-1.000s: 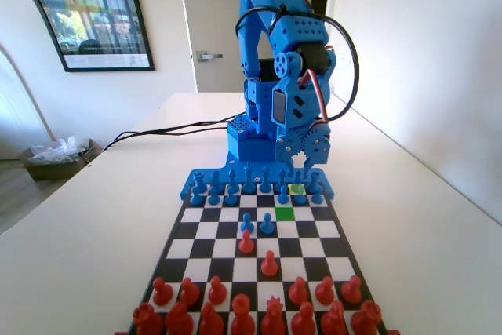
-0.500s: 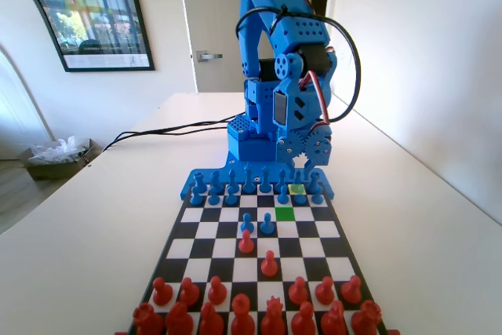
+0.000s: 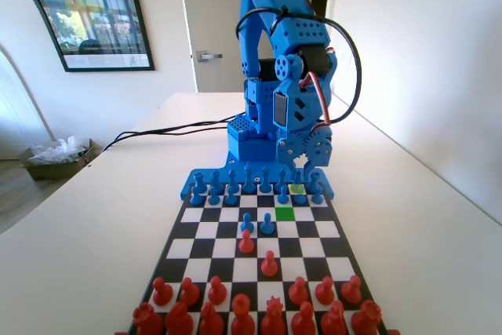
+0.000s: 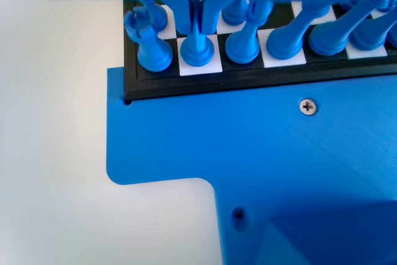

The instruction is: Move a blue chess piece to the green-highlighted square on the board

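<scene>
In the wrist view a blue chess piece (image 4: 198, 53) stands on a white square in the board's (image 4: 248, 85) edge row, second from the left corner. My gripper (image 4: 197, 28) hangs straight over it, and its jaws are drawn together on the piece's upper part, which they hide. Seen from the fixed view, the gripper (image 3: 303, 167) is low over the far row of blue pieces, right of centre, just above the pale yellow-green square (image 3: 296, 189). The green-highlighted square (image 3: 285, 213) lies bare two rows nearer the camera and one column to the left.
A blue rook (image 4: 149, 48) stands at the left and a taller blue piece (image 4: 243, 44) at the right, both close to the held piece. Two blue pawns (image 3: 257, 223) and two red pawns (image 3: 269, 263) stand mid-board. Red pieces (image 3: 243, 311) line the near rows.
The arm and gripper have stayed almost still over the far row. No piece on the board has moved.
</scene>
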### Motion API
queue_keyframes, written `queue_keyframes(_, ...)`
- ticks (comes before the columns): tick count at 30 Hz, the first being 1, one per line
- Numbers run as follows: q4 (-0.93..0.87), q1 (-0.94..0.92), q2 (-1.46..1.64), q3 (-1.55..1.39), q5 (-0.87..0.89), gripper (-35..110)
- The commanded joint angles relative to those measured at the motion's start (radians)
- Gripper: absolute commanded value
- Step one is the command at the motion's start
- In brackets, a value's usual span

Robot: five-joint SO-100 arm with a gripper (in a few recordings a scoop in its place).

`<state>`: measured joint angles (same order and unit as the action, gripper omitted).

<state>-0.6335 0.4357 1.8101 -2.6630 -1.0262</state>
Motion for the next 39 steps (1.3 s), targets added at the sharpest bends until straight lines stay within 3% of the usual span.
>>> queue_keyframes(1,-0.005,0.002,0.020,0.009,-0.020,1)
queue_keyframes(12,-0.035,-0.005,0.021,0.037,-0.026,1)
queue_keyframes(39,-0.371,0.028,0.152,0.244,0.031,1)
